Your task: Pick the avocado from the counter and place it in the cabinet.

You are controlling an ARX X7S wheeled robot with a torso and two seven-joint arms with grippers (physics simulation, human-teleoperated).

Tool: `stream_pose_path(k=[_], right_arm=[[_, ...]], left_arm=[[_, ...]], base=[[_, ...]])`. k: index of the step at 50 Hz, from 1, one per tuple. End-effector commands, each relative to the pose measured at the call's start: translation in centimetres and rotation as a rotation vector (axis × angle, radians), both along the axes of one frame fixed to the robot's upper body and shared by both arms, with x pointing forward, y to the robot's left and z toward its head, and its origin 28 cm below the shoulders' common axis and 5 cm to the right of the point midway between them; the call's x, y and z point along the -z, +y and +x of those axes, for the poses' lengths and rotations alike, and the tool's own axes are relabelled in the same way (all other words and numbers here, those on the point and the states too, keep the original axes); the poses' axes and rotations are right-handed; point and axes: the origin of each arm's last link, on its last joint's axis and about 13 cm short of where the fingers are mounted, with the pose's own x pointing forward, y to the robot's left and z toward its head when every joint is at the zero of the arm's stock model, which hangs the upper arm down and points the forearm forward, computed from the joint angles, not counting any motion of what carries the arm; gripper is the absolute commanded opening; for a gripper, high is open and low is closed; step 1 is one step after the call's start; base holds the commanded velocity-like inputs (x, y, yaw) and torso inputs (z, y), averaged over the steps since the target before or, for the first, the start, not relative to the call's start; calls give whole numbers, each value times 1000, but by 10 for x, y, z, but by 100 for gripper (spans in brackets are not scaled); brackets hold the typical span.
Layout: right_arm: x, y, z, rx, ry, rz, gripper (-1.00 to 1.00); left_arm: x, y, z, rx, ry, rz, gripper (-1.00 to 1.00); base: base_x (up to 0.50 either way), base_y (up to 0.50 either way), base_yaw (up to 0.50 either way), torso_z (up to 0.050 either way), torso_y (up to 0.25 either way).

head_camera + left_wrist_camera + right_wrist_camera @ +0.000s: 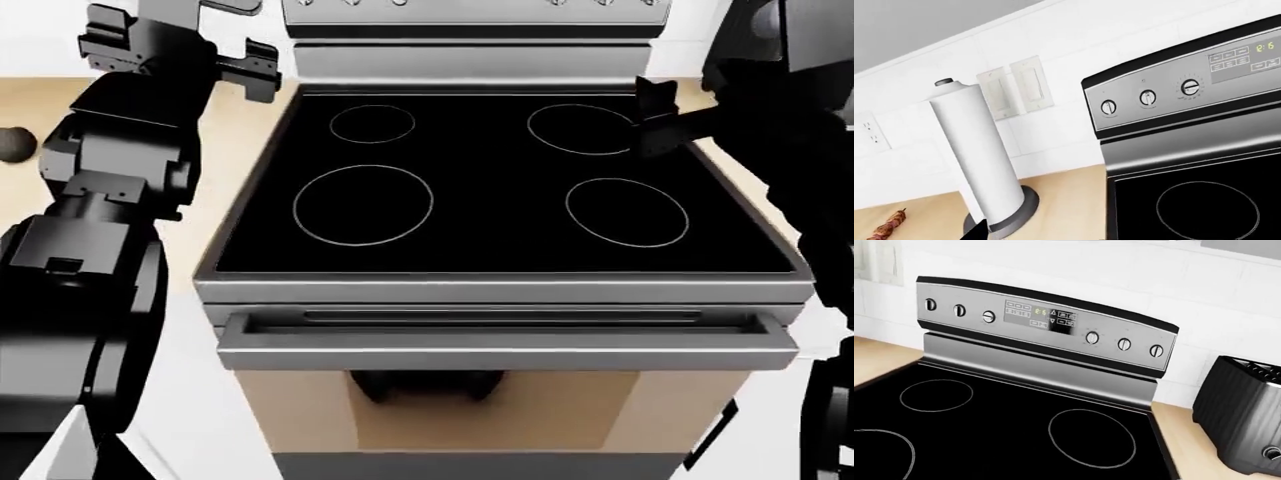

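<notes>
A small dark round thing [11,143], apparently the avocado, lies on the tan counter [34,100] at the far left edge of the head view, partly cut off. My left gripper [251,68] hangs above the stove's back left corner, to the right of it, open and empty. One of its fingertips [977,232] shows in the left wrist view. My right gripper [658,115] is over the stove's back right burner, open and empty; its fingers do not show in the right wrist view. A cabinet is in view.
The black glass stovetop [494,190] fills the middle, its control panel [1047,322] at the back. A paper towel roll [977,155] on a grey base and a meat skewer [889,227] stand on the left counter. A black toaster [1241,420] stands on the right.
</notes>
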Motion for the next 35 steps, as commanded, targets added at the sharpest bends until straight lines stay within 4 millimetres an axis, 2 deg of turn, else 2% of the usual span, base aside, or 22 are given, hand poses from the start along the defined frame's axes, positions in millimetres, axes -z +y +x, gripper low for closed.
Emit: stream_pose_path(k=[1, 21, 35], right_arm=[[3, 14, 10, -63, 25, -10, 100], [5, 16, 15, -86, 19, -54, 100], [-1, 14, 15, -73, -17, -61, 100]], left_arm=[[-1, 6, -1, -23, -7, 14, 100], [6, 16, -3, -72, 12, 18, 100], [9, 19, -3, -88, 22, 1, 100]], base=[[301, 398, 0, 0, 0], [275, 418, 0, 0, 0], [107, 489, 0, 0, 0]])
